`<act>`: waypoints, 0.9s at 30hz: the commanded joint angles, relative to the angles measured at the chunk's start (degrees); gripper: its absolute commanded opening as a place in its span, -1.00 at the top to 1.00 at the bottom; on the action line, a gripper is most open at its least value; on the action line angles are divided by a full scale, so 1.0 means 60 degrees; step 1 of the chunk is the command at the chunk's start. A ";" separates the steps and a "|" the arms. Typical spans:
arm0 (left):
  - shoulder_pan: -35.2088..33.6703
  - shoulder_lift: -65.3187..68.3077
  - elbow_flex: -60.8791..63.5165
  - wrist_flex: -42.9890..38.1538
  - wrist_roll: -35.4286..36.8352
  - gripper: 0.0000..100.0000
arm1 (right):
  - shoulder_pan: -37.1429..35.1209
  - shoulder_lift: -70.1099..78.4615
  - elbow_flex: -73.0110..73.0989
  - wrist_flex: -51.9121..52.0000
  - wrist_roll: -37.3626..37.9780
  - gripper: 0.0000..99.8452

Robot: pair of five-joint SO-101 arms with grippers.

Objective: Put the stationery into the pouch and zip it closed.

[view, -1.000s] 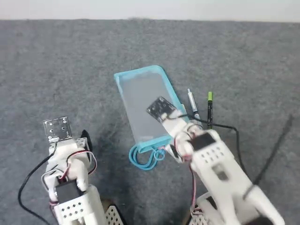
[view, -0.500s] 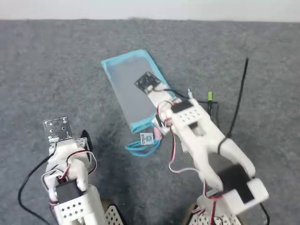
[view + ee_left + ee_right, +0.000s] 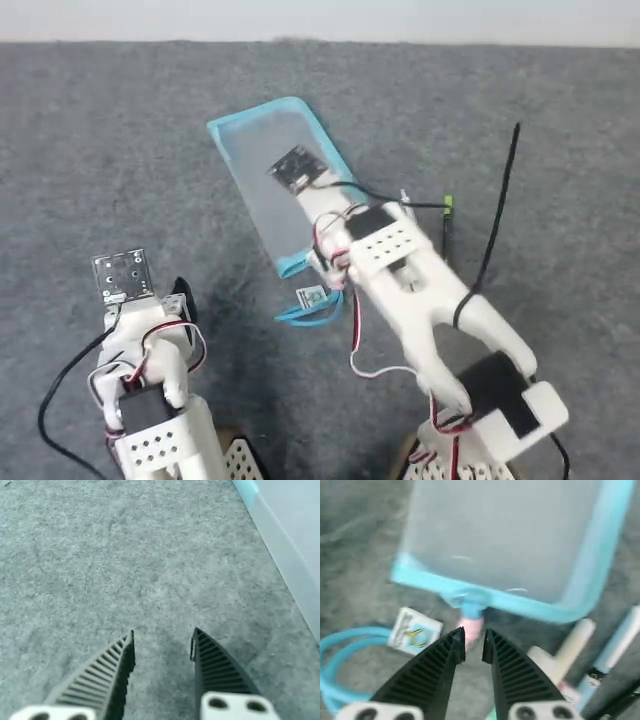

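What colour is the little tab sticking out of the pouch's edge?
Pink. The tab shows best in the right wrist view, by the right gripper.

High view: a fixed camera above the table [image 3: 120,120], facing down, far enough off to take in the left arm [image 3: 150,370] and the right arm [image 3: 420,290], which enter from the near edge. Left wrist view: mounted behind the left gripper [image 3: 162,640], looking along it at the table from close by (a margin of the pouch [image 3: 300,540] shows). Right wrist view: behind the right gripper [image 3: 474,640], closer yet, facing the pouch's zipper end. All three views share the pouch.
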 commanded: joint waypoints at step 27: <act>-0.0044 -0.0059 -0.0066 -0.0308 0.0088 0.64 | 0.0051 0.0769 0.0147 -0.0652 -0.1172 0.67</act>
